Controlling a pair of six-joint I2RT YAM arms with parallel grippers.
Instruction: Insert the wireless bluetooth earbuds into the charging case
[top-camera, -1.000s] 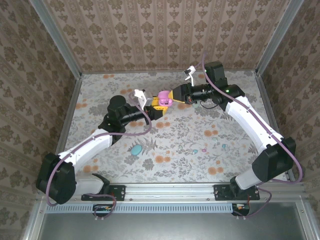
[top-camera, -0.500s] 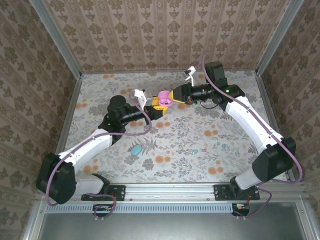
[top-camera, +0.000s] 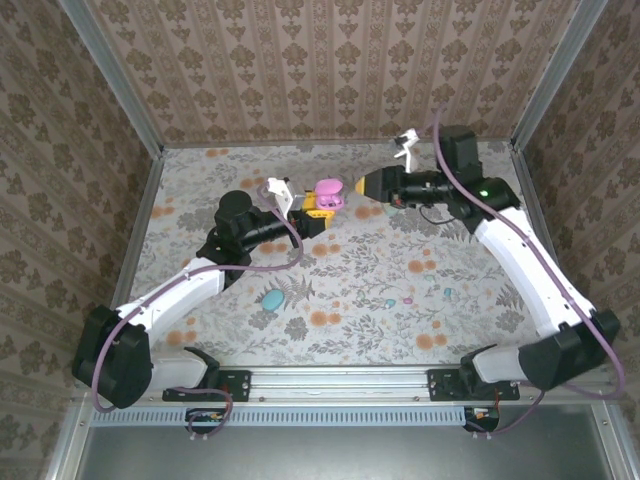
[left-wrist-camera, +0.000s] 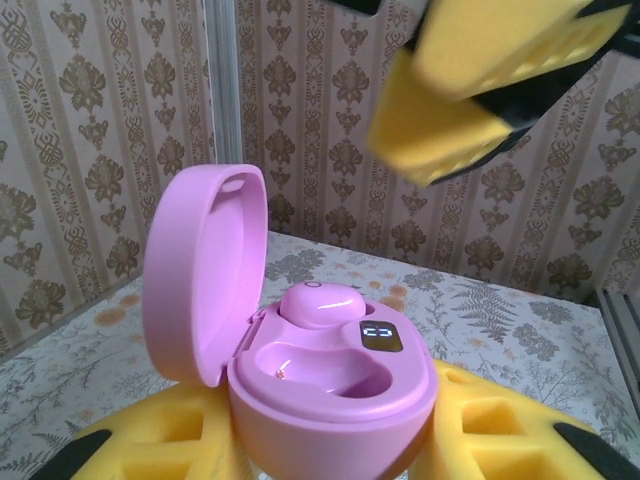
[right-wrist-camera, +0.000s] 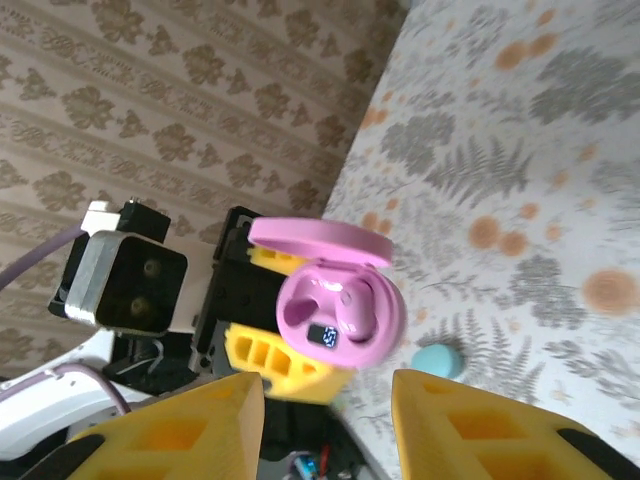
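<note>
The pink charging case (top-camera: 328, 192) is held above the table's far middle with its lid (left-wrist-camera: 205, 270) swung up, and my left gripper (top-camera: 320, 208) is shut on its base, yellow fingers (left-wrist-camera: 500, 430) on either side. One pink earbud (left-wrist-camera: 320, 303) sits in the far slot; the near slot (left-wrist-camera: 320, 368) is bare. My right gripper (top-camera: 366, 183) hangs just to the right of the case, apart from it, open with nothing between its yellow fingers (right-wrist-camera: 190, 430). From the right wrist, the open case (right-wrist-camera: 340, 300) faces me. A loose pink bud (top-camera: 408, 298) and a mint bud (top-camera: 449, 294) lie on the table.
A closed teal case (top-camera: 272, 298) lies on the flowered table (top-camera: 350, 330) near the left forearm, and appears again as the teal case (right-wrist-camera: 438, 360) in the right wrist view. Patterned walls close in the back and both sides.
My right gripper has drawn back to the right, away from the pink case, and its fingers have spread. The left arm and the case have held still.
</note>
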